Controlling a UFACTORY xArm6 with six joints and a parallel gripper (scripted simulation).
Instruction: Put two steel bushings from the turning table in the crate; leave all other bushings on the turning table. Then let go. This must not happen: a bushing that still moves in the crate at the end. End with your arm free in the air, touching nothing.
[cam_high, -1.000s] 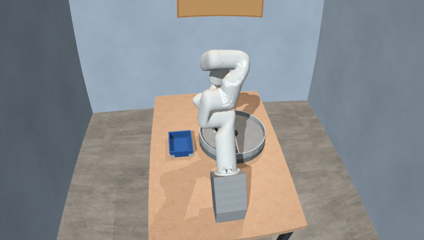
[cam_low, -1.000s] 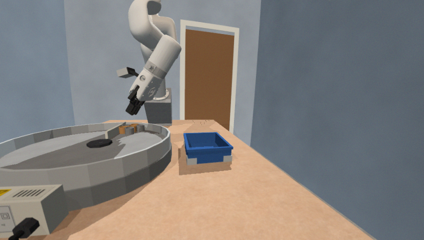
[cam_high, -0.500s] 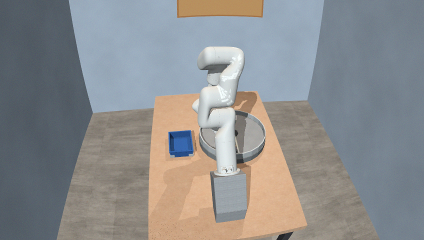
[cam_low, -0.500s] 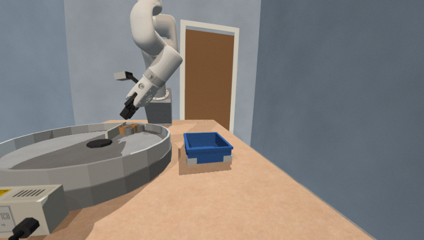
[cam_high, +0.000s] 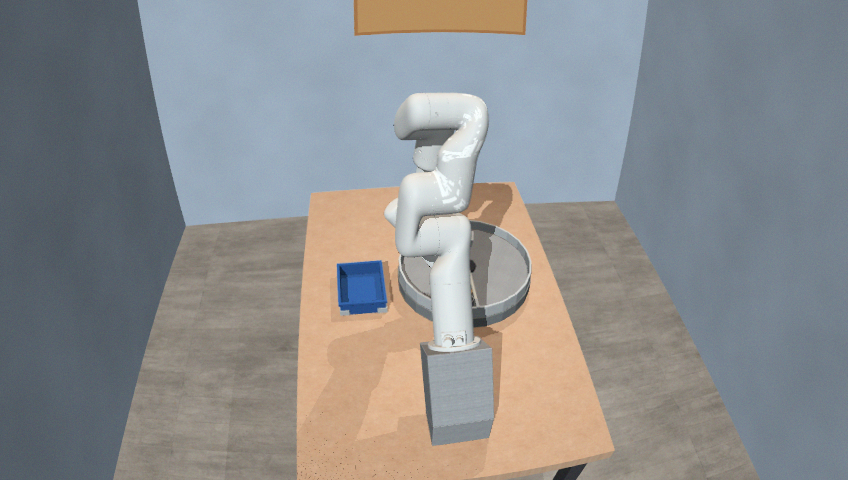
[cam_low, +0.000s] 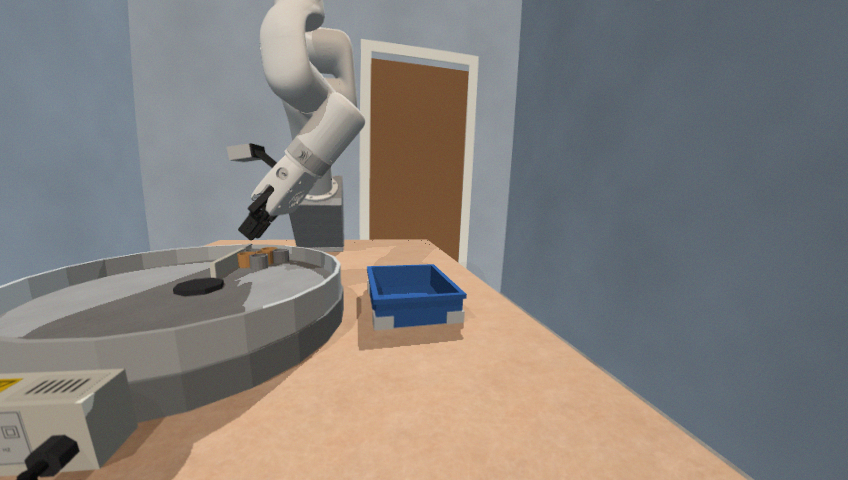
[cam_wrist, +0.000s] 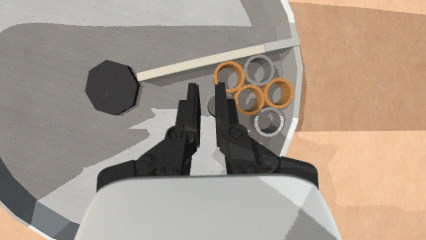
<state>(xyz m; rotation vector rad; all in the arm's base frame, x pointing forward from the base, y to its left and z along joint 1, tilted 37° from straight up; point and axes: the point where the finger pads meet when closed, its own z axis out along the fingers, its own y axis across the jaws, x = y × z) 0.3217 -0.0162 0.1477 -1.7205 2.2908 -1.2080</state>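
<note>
My gripper (cam_low: 248, 230) (cam_wrist: 207, 97) is open by a narrow gap with nothing between the fingers. It hangs tilted above the turning table (cam_high: 523, 291) (cam_low: 178, 356) (cam_wrist: 165, 45); the arm hides it in the top view. In the wrist view, one steel bushing (cam_wrist: 212, 106) is partly hidden behind the right finger. Two more steel bushings, one (cam_wrist: 258, 57) near the divider and one (cam_wrist: 256, 122) nearer the rim, stand close around three copper-coloured bushings (cam_wrist: 229, 63) (cam_low: 245, 259). The blue crate (cam_high: 362, 306) (cam_low: 416, 302) stands beside the turning table; no bushing shows in it.
A pale divider bar (cam_wrist: 200, 63) (cam_low: 229, 262) runs from the black hub (cam_wrist: 112, 87) (cam_low: 198, 286) to the table's raised rim, beside the bushings. A beige box (cam_low: 107, 422) with a black plug stands against the turning table in the exterior view.
</note>
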